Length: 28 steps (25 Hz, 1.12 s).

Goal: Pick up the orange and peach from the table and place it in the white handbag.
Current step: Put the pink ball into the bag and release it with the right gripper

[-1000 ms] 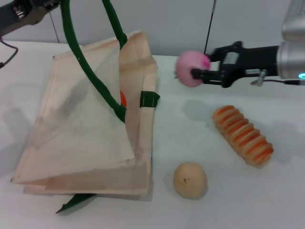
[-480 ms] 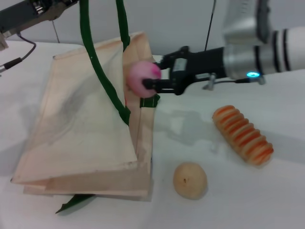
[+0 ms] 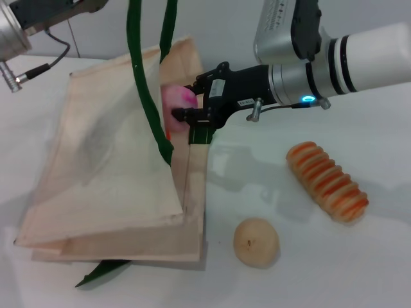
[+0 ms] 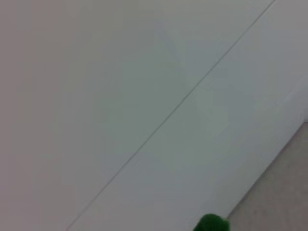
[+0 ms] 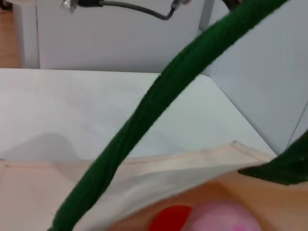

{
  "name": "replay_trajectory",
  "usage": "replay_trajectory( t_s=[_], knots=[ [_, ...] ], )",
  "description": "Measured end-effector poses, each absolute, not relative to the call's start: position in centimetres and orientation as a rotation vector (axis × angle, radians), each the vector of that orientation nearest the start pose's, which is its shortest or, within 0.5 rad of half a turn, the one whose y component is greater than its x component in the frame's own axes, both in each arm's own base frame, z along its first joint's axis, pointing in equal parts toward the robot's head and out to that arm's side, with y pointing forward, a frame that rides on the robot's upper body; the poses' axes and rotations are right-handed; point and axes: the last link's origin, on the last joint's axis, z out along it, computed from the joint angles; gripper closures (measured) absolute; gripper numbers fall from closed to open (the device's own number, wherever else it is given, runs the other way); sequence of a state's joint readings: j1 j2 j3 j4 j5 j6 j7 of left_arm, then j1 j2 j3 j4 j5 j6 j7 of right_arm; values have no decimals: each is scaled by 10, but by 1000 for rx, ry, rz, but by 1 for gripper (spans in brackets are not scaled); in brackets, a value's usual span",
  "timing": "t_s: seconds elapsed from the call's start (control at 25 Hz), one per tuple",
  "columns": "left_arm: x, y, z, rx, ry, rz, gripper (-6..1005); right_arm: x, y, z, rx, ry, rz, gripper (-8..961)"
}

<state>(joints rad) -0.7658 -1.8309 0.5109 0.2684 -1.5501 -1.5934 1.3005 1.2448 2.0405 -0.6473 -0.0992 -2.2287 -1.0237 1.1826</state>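
The white handbag [image 3: 109, 167] lies on the table with its mouth held open. Its dark green straps [image 3: 144, 77] rise out of the top of the head view beside my left arm [image 3: 38, 19]; a bit of strap shows in the left wrist view [image 4: 210, 223]. My right gripper [image 3: 183, 110] is shut on the pink peach [image 3: 173, 102] and holds it in the bag's mouth, just past the rim. In the right wrist view the peach [image 5: 224, 219] sits beside the red-orange orange [image 5: 168, 219], which lies inside the bag [image 5: 144, 166].
An orange-and-cream ridged roll [image 3: 327, 181] lies on the white table to the right of the bag. A beige ball with a dimple [image 3: 255, 242] sits near the front, right of the bag's bottom corner.
My right gripper has carried the peach leftward from above the table into the bag's mouth. The straps have shifted to the right.
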Motion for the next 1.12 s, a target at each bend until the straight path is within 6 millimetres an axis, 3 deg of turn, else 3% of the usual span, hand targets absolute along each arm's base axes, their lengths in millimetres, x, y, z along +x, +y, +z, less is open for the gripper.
replay_trajectory(
  t_s=[0.96,1.12],
  knots=[
    [-176,420,85,-2366,-1131,-1534,830,67,451,-114,-2783,-76,168,515],
    [-177,420,83,-2363,-1139,-1521,829,62,446,-119,-2776,-188,213,515]
  ],
)
